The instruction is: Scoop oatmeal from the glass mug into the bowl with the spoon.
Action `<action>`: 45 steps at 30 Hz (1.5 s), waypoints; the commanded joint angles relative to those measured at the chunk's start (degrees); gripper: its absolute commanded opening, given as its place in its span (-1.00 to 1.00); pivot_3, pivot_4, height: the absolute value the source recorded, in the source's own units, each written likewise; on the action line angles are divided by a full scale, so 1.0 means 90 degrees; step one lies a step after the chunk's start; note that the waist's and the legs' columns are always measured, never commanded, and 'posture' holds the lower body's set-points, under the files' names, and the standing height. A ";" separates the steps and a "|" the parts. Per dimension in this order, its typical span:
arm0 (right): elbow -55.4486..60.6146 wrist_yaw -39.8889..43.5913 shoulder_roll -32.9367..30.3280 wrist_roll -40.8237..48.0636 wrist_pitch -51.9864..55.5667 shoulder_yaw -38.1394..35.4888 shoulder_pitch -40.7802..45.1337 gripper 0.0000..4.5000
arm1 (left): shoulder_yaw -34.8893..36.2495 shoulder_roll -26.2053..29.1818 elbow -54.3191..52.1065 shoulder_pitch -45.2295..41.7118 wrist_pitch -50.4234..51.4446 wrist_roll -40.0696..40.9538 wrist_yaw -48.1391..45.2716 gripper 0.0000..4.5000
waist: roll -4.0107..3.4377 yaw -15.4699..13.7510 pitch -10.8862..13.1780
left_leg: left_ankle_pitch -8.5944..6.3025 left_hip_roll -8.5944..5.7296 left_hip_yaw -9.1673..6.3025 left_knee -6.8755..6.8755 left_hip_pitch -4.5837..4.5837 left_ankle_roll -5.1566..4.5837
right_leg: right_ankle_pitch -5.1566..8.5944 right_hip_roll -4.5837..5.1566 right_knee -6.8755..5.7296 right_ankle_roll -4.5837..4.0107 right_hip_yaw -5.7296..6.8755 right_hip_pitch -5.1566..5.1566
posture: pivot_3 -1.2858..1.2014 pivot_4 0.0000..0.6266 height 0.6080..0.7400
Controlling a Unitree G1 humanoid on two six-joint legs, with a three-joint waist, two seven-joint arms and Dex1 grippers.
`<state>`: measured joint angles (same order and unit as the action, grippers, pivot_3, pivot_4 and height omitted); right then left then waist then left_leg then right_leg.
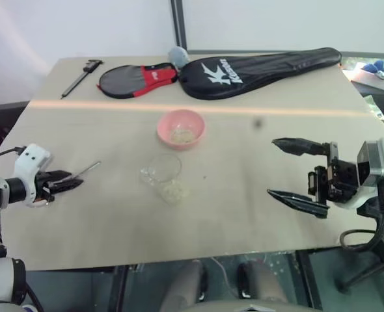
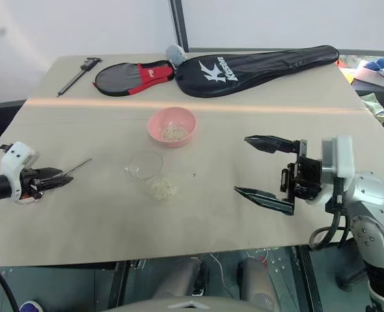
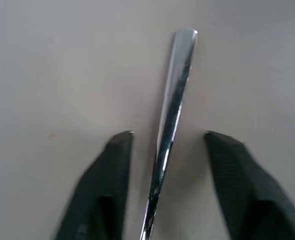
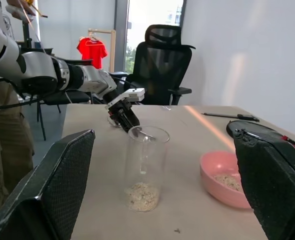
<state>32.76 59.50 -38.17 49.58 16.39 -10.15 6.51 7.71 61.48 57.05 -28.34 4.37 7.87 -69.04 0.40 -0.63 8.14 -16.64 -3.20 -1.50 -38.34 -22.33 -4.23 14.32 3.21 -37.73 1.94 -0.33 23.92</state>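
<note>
Spoon (image 3: 170, 130) first: its slim silver handle lies flat on the worktop (image 1: 257, 195) and runs up between the two fingers of my left gripper (image 1: 71, 181), which stand apart on either side of it and do not yet touch the metal. I judge the step in hand to be the pickup. To do it well I would keep the handle centred between the fingers, come low enough that the tips reach the worktop, and pinch across the handle's narrow width so that it cannot roll or skid. A grip toward the handle's end would leave the rounded end free to reach down into the glass mug (image 1: 162, 174).

That mug stands near the middle of the worktop with a little oatmeal (image 1: 173, 191) at its bottom. The bowl (image 1: 181, 128), pink, sits just beyond it and already has some flakes inside. My right gripper (image 1: 295, 173) hangs off to the right with its fingers spread wide, holding nothing; it might steady the mug later.

The worktop is a pale beige board. At its far edge lie a black racket cover (image 1: 263, 71), a smaller black and red pouch (image 1: 135, 79) and a dark caliper (image 1: 81, 76). The right wrist view takes in a black office chair (image 4: 160, 65), a red shirt on a rack (image 4: 93, 51) and a person standing at the side (image 4: 7, 135).
</note>
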 commanded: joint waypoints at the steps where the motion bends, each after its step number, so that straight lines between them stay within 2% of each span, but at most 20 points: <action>1: 0.0295 -0.0133 -0.0103 0.0121 0.0037 -0.0253 -0.0052 1.00 | -0.0144 0.0074 0.0332 0.0110 -0.0138 -0.0241 -0.0187 -0.76 | -0.0001 0.0007 -0.0001 | -0.0002 0.0000 0.0001 -0.0001 0.0004 -0.0004 | 0.0000 0.0000 -0.0003 0.0000 -0.0002 -0.0001 | 0.03 -0.52 1.00; 2: 0.0290 -0.0178 -0.0115 0.0116 0.0078 -0.0251 -0.0072 1.00 | -0.0101 0.0078 0.0334 0.0171 -0.0218 -0.0224 -0.0173 -0.99 | -0.0002 0.0009 -0.0001 | -0.0003 0.0000 0.0003 -0.0001 0.0007 -0.0005 | 0.0000 0.0000 -0.0006 0.0000 -0.0004 -0.0002 | 0.03 -0.52 1.00; 8: 0.0188 -0.0701 0.0005 -0.0050 0.0131 -0.0209 0.0061 1.00 | 0.0570 0.0008 -0.0158 0.0410 -0.0461 0.0377 -0.0202 -0.99 | -0.0002 0.0061 -0.0001 | -0.0003 0.0003 0.0008 0.0000 0.0010 -0.0006 | 0.0000 0.0000 -0.0007 0.0000 -0.0009 -0.0003 | 0.03 -0.52 1.00; 12: 0.0055 -0.1700 0.0064 -0.0759 0.0281 -0.0065 0.0659 1.00 | 0.1722 -0.0206 -0.2463 0.0877 0.0294 0.1613 0.0037 -0.99 | 0.0013 0.0064 0.0003 | -0.0003 0.0003 0.0004 -0.0010 -0.0005 -0.0005 | 0.0000 0.0000 -0.0007 0.0000 -0.0005 0.0004 | 0.03 -0.52 1.00; 15: 0.0014 -0.2322 -0.0101 -0.0967 0.0945 0.0126 0.1336 1.00 | 0.2070 -0.0519 -0.3736 0.0830 0.0689 0.2024 0.0604 -0.99 | 0.0027 -0.0008 0.0008 | 0.0014 0.0003 -0.0007 -0.0047 -0.0058 0.0024 | -0.0001 0.0001 -0.0021 0.0001 0.0009 0.0038 | 0.03 -0.52 1.00; 17: -0.0261 -0.2594 -0.0199 -0.0599 0.1800 0.0276 0.2131 1.00 | 0.2022 -0.0722 -0.4186 0.0441 0.0702 0.2116 0.0942 -0.99 | 0.0020 -0.0011 0.0012 | 0.0014 -0.0001 -0.0007 -0.0047 -0.0058 0.0024 | -0.0001 0.0003 -0.0018 0.0001 0.0010 0.0037 | 0.03 -0.52 1.00; 19: -0.0738 -0.2967 0.0105 -0.0401 0.2286 0.0415 0.3063 1.00 | 0.1837 -0.0922 -0.4402 -0.0130 0.0628 0.2104 0.1187 -0.99 | 0.0022 -0.0007 0.0013 | 0.0015 -0.0005 -0.0006 -0.0053 -0.0058 0.0024 | -0.0001 0.0003 -0.0022 0.0001 0.0012 0.0038 | 0.03 -0.52 1.00; 21: -0.1237 -0.3478 0.0533 -0.0866 0.2366 0.0695 0.3889 1.00 | 0.1608 -0.1117 -0.4456 -0.0626 0.0418 0.1960 0.1310 -0.99 | 0.0023 0.0008 0.0013 | 0.0016 -0.0004 -0.0010 -0.0057 -0.0058 0.0027 | -0.0001 -0.0002 -0.0027 0.0001 0.0016 0.0039 | 0.03 -0.52 1.00; 24: -0.2210 -0.4199 0.1595 -0.0585 0.2915 0.0783 0.5102 1.00 | 0.1027 -0.1541 -0.4536 -0.1383 -0.0208 0.1542 0.1475 -0.99 | 0.0022 0.0067 0.0013 | 0.0020 -0.0004 -0.0007 -0.0056 -0.0058 0.0032 | -0.0001 -0.0009 -0.0026 0.0001 0.0012 0.0043 | 0.03 -0.52 1.00; 28: -0.2879 -0.4527 0.2591 -0.0269 0.3375 0.0643 0.5909 1.00 | 0.0536 -0.2030 -0.4660 -0.1857 -0.0656 0.1353 0.1419 -0.99 | 0.0023 0.0163 0.0013 | 0.0025 -0.0012 -0.0016 -0.0059 -0.0076 0.0038 | -0.0002 -0.0010 -0.0030 0.0002 0.0023 0.0059 | 0.03 -0.52 1.00; 32: -0.3170 -0.4598 0.3028 -0.0456 0.3364 0.0795 0.6192 1.00 | 0.0276 -0.2450 -0.4752 -0.2040 -0.0839 0.1399 0.1389 -0.99 | 0.0022 0.0261 0.0013 | 0.0025 -0.0024 -0.0016 -0.0062 -0.0100 0.0037 | -0.0002 -0.0003 -0.0034 0.0002 0.0042 0.0087 | 0.03 -0.52 1.00; 34: -0.3279 -0.4597 0.3168 -0.0556 0.3341 0.0844 0.6235 0.77 | 0.0211 -0.2600 -0.4817 -0.2062 -0.0830 0.1437 0.1367 -1.00 | 0.0021 0.0325 0.0013 | 0.0026 -0.0024 -0.0039 -0.0097 -0.0135 0.0039 | -0.0002 -0.0005 -0.0037 0.0003 0.0068 0.0103 | 0.03 -0.52 1.00; 38: -0.3345 -0.4592 0.3339 -0.0654 0.3365 0.0876 0.6279 0.12 | 0.0183 -0.2695 -0.5004 -0.1999 -0.0798 0.1527 0.1298 -1.00 | 0.0022 0.0360 0.0013 | 0.0035 -0.0026 -0.0047 -0.0121 -0.0149 0.0052 | -0.0002 -0.0004 -0.0077 0.0003 0.0071 0.0121 | 0.03 -0.52 1.00; 45: -0.3690 -0.4562 0.3707 -0.0917 0.3264 0.0922 0.6466 0.12 | 0.0099 -0.2826 -0.5456 -0.1970 -0.0594 0.1706 0.1209 -1.00 | 0.0021 0.0362 0.0013 | 0.0047 -0.0025 -0.0043 -0.0120 -0.0150 0.0071 | -0.0001 -0.0005 -0.0126 0.0002 0.0058 0.0149 | 0.03 -0.52 1.00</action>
<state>-1.10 18.23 -5.43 41.76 46.96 -1.59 62.61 8.34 35.86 10.88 -45.18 -1.27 21.94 -58.05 0.59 2.63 8.25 -16.22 -3.43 -1.88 -39.42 -23.68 -3.59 14.32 3.16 -38.87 1.95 0.19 25.25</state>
